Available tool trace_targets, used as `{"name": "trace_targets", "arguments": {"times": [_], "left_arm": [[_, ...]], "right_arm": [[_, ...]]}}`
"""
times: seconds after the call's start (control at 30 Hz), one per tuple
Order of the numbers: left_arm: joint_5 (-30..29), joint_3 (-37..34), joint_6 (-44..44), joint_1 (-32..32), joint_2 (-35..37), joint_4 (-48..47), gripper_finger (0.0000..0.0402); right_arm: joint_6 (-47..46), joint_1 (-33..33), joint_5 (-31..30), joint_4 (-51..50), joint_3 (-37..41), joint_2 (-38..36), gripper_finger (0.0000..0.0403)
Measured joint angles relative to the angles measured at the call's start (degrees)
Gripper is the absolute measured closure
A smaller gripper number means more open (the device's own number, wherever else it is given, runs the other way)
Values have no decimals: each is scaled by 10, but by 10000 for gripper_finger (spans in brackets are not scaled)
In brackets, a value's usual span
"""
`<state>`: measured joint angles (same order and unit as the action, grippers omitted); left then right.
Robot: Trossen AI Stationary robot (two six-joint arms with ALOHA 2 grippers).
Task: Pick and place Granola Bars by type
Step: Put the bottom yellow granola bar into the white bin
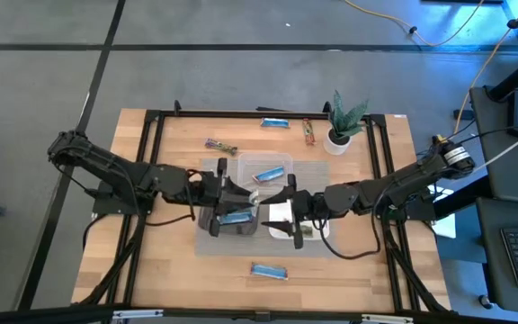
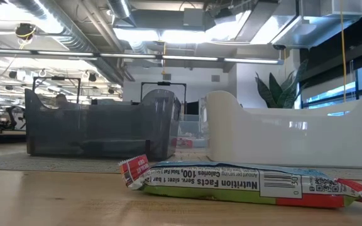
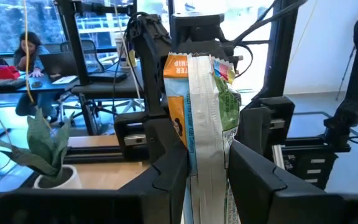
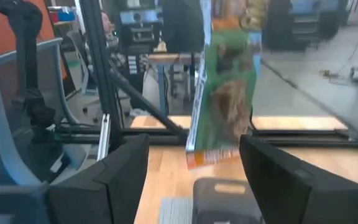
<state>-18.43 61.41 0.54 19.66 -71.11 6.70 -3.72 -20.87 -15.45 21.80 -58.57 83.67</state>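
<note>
My left gripper is shut on a green and orange granola bar above the black tray. My right gripper faces it from the right and is open. Its fingers stand on either side of the bar's orange end and are apart from it. Other bars lie flat: blue ones in the clear tray and in the black tray, one near the table's near edge, and three toward the far edge. My left gripper pinches the granola bar near its middle between its two fingers. It comes level from the table's left, and the bar stands across the fingers. The bar is held upright, lifted clear, its lower orange end pointing down between my right gripper's fingers.
The clear tray, black tray and white tray sit together on a grey mat at the table's middle. A small potted plant stands at the far right. Black frame rails run along the table's left and right sides.
</note>
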Motion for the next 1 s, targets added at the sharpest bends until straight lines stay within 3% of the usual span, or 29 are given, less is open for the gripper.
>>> {"name": "trace_targets", "arguments": {"times": [0.33, 0.57, 0.73, 1.0], "left_arm": [[19, 0, 1, 0, 0, 11, 304], [18, 0, -32, 0, 0, 13, 304], [16, 0, -33, 0, 0, 13, 304], [14, 0, -33, 0, 0, 13, 304]], "right_arm": [[8, 26, 1, 86, 0, 23, 148], [-7, 41, 61, 135, 0, 47, 148], [-23, 46, 70, 146, 0, 56, 150], [-22, 46, 80, 147, 0, 56, 206]]}}
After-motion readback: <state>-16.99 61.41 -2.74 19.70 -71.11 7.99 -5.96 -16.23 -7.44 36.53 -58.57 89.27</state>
